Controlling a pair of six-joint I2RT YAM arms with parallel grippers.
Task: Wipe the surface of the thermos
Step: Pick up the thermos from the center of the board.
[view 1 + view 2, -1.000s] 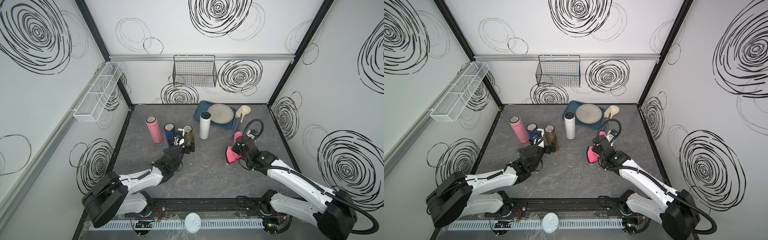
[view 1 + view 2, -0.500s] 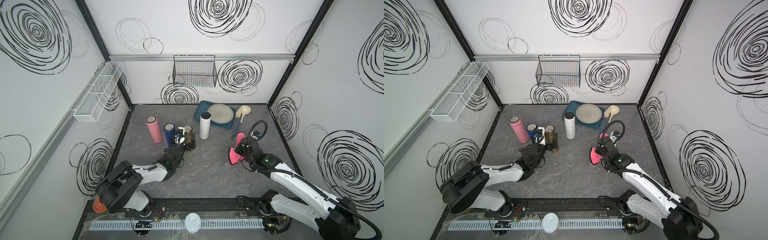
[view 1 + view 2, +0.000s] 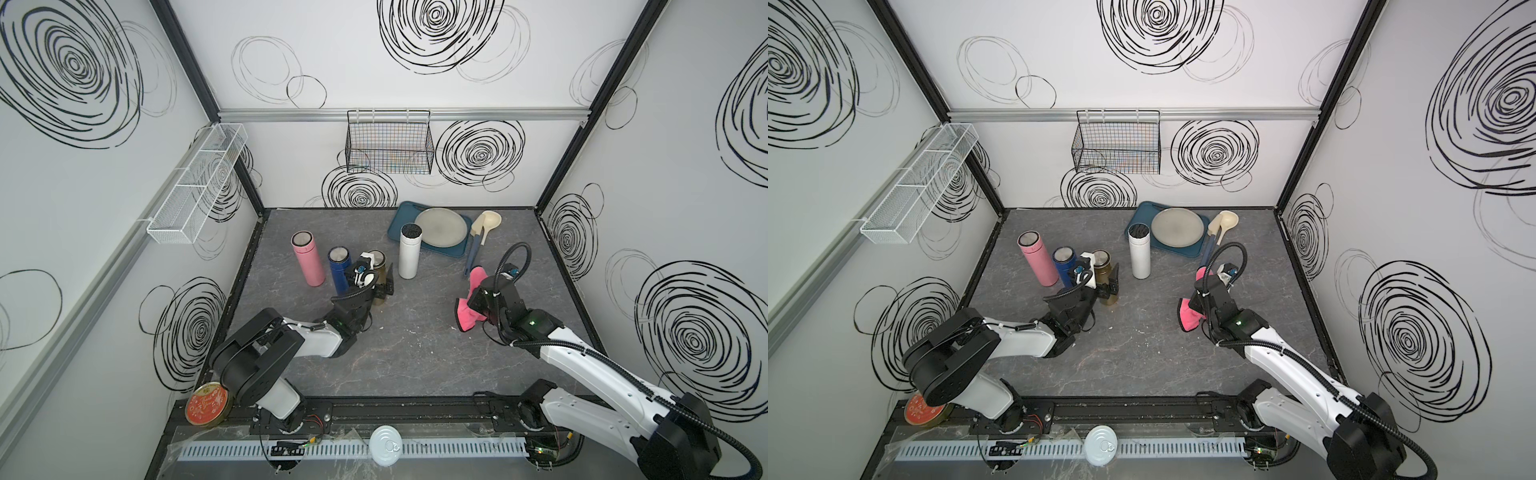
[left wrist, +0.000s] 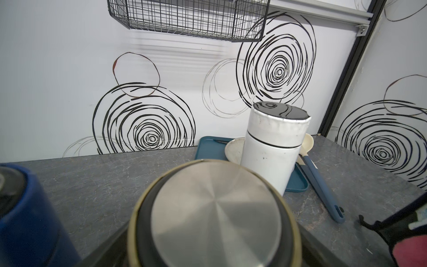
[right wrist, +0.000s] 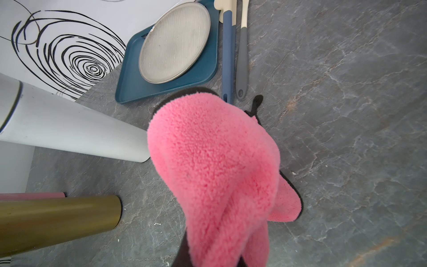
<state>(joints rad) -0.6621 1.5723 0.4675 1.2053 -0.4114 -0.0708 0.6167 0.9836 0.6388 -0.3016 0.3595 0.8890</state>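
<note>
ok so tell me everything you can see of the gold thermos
The gold thermos is a slim, smooth cylinder in a metallic olive-gold finish. It has a dark collar and a round brushed-steel lid, which is closed. It stands upright on the grey table, close beside the blue thermos. The left gripper straddles its body with the jaws open on either side. Whether they touch it cannot be told.

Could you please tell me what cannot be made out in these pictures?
- Left gripper: whether its jaws touch the gold thermos; its wrist camera covers one side in both top views.
- Right gripper: jaws buried in the pink cloth, right wrist view.
- Blue thermos: blurred, cut off by the left wrist view's edge.
</note>
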